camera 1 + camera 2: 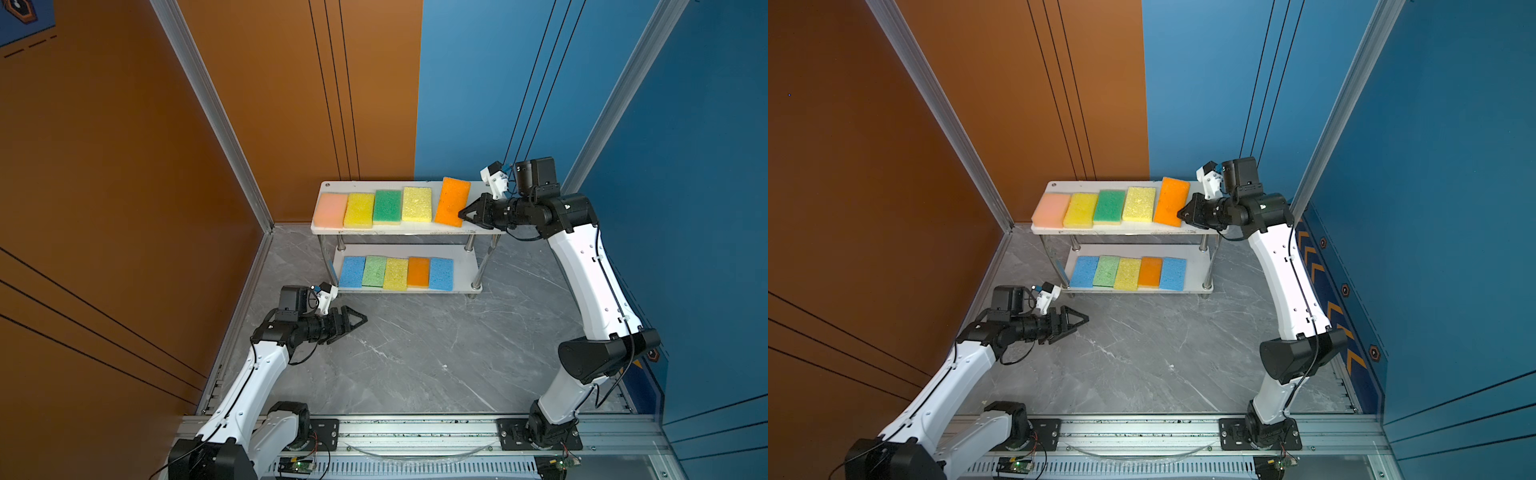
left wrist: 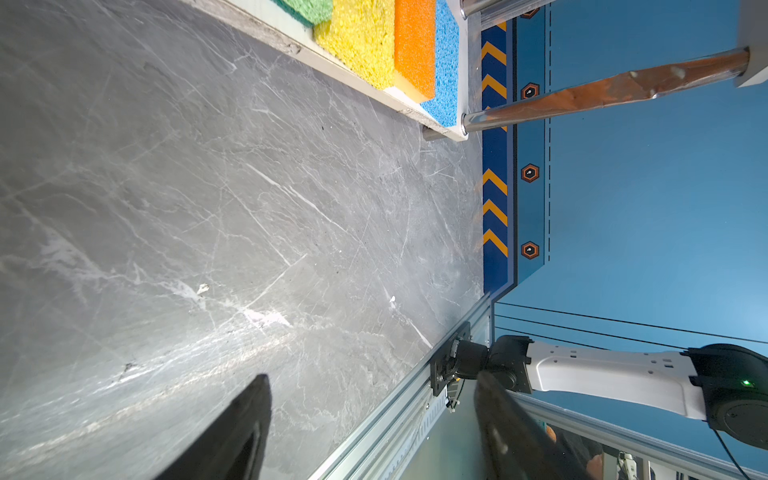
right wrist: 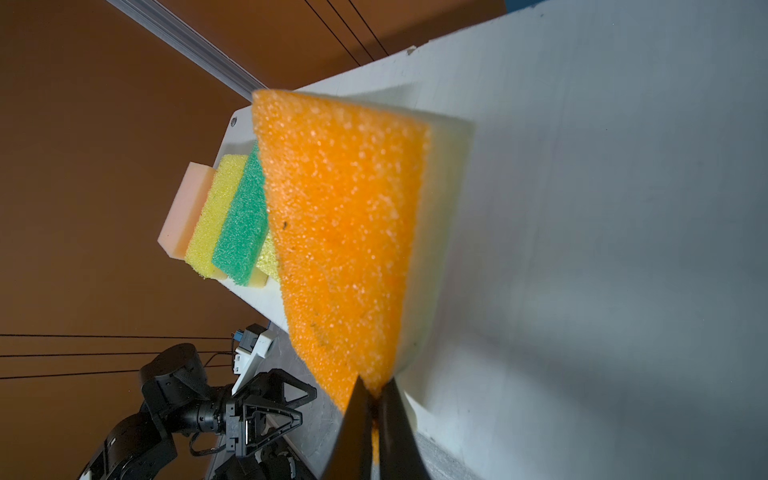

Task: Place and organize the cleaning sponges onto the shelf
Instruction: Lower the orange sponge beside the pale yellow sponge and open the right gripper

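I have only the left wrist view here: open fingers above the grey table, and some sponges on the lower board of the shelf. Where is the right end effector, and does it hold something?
Observer: The right end effector is at the right end of the top board, shut on a corner of an orange sponge.
Operator: Which other sponges lie on that board?
Observer: Four in a row, to the left of the orange one in both top views: a peach-pink sponge, a yellow sponge, a dark green sponge and a pale yellow sponge.
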Motion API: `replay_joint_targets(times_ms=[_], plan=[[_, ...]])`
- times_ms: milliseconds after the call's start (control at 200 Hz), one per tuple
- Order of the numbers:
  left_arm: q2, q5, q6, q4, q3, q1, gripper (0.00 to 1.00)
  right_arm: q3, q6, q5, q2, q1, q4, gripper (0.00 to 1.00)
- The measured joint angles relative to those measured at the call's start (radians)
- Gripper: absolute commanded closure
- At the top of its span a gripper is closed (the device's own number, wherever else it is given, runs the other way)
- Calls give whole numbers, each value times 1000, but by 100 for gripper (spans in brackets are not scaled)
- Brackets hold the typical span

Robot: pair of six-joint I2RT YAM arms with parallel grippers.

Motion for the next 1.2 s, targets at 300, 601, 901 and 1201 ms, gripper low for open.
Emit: replay_joint_targets(times_ms=[300,601,901,1201], plan=[[8,0,0,0,0,0,23,0,8,-7,0,0,-11,67],[8,0,0,0,0,0,23,0,6,-6,0,0,-17,58],[8,0,0,0,0,0,23,-36,2,54,-35,21,-16,57],[8,0,0,0,0,1,23,-340,7,162,-345,206,49,57]])
